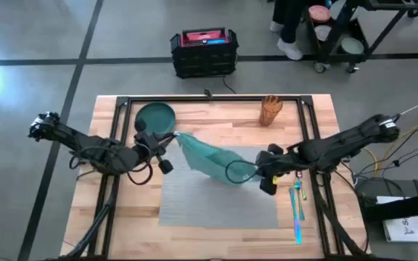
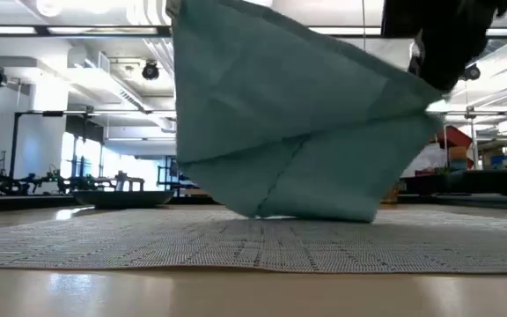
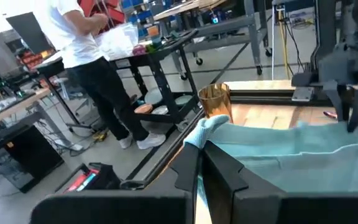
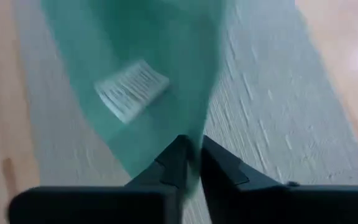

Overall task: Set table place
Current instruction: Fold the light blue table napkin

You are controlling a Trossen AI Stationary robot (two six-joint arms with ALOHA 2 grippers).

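Two grippers share one teal napkin (image 1: pixel 207 161), stretched between them above the grey placemat (image 1: pixel 216 199). The left gripper (image 1: pixel 170 139) is clenched on a corner of the cloth at about ten o'clock from the mat's middle, close beside the dark green plate (image 1: pixel 155 117). In the left wrist view the fingers (image 3: pixel 219 165) pinch a bunched corner. The right gripper (image 1: pixel 265 174) is clamped on the opposite edge at about three o'clock, and its wrist view shows the fabric nipped between the closed fingers (image 4: pixel 219 163), a white label (image 4: pixel 131 89) hanging further along.

The placemat itself lies flat on the desk (image 1: pixel 216 122), toward six o'clock of the desk's middle, directly under the cloth. In the low view the napkin's sagging fold touches or nearly touches the mat.

The napkin looks light, soft and limp: it droops in the middle and would crumple if either hold went slack. Corners or hems seem the sensible places to grip it, as now. The woven mat appears thin and flexible, probably grippy, and best taken by an edge.

Cutlery (image 1: pixel 297 206) lies at four o'clock, off the mat's edge; a see-through amber cup (image 1: pixel 271 110) stands at one o'clock.
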